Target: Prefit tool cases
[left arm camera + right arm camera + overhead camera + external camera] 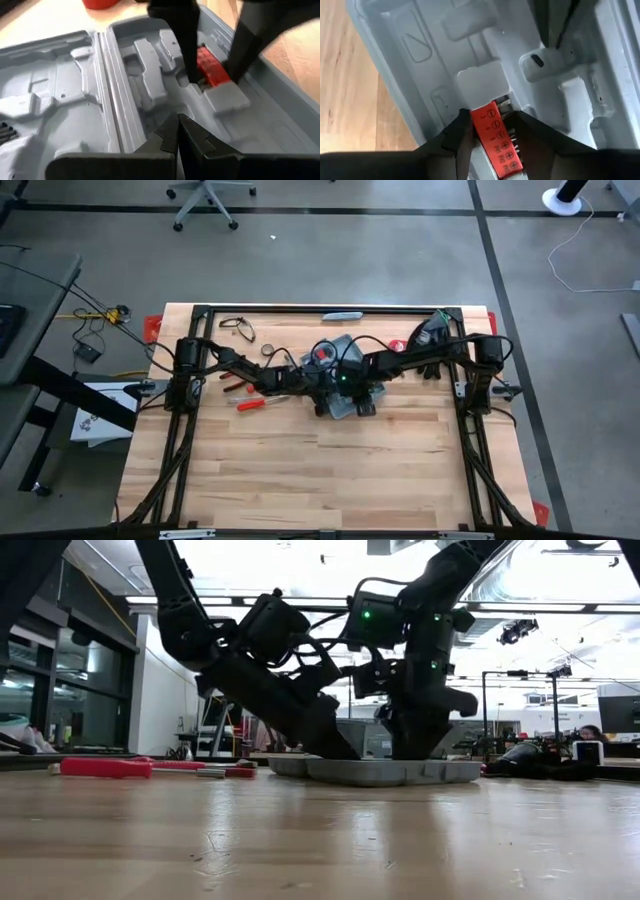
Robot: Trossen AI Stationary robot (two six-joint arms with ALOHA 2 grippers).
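The blue-grey tool case (338,408) lies open and flat at the table's middle, moulded inside up (65,100). A red bit holder (495,135) lies at a recess beside a grey block (225,95). My right gripper (495,117) points down into the case, open, one finger close on each side of the holder (212,70). My left gripper (177,122) is shut, its tips down in the same half of the case. My left gripper rests its shut fingertips (172,131) on the moulded floor of the case's half (165,107), slanting down from the table's left. The case stays flat on the table. My right gripper's fingers (462,135) flank the bit holder; whether they touch it I cannot tell.
Red-handled tools (250,404) lie on the table left of the case, low and near in the low view (105,767). A black wire-like object (235,328) and a slim grey-blue bar (342,314) lie near the far edge. The near half of the table is bare wood.
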